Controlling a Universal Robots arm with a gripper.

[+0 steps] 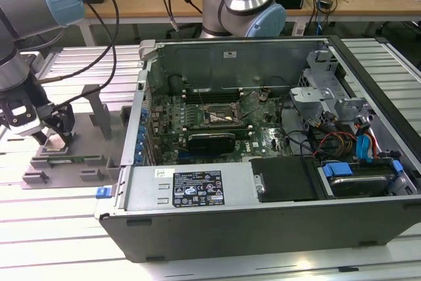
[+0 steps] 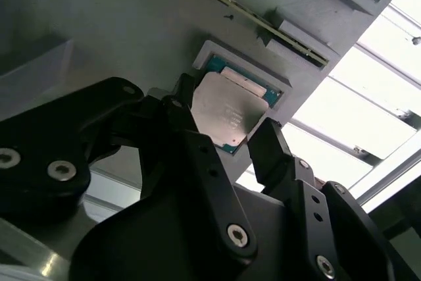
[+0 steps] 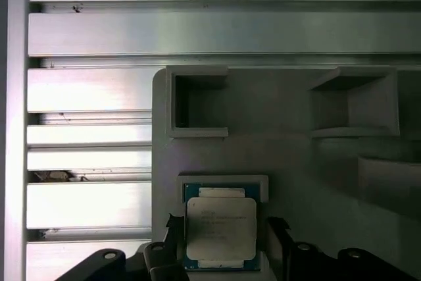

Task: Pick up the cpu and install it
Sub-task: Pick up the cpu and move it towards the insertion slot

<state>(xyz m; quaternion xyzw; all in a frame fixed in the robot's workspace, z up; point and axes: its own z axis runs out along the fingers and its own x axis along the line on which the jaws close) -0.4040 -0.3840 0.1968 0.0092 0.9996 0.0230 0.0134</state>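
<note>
1. The arm point(image 1: 26, 4) stands at the exterior view's left, with the end effector point(image 1: 51, 137) lowered onto a grey tray point(image 1: 72, 162).
2. The tray lies flat on the slatted metal tabletop point(image 1: 52, 228), just beside the open computer case point(image 1: 263, 228).
3. The cpu point(image 3: 220, 228) lies flat in a shallow square recess of the tray, with its silver metal top facing up.
4. In both wrist views the end effector is spread wide enough to straddle the cpu, with one black finger point(image 2: 270, 149) on each side of the chip.
5. In the first wrist view the fingers stand at about the width of the recess frame, and a narrow gap shows between one finger and the chip edge. Whether the other finger touches the chip cannot be told.
6. The cpu is seated in the tray and is not lifted.
7. Inside the case, the motherboard point(image 1: 174, 113) lies flat, and its square socket point(image 1: 220, 118) sits near the middle of the board, well apart from the end effector.
</note>
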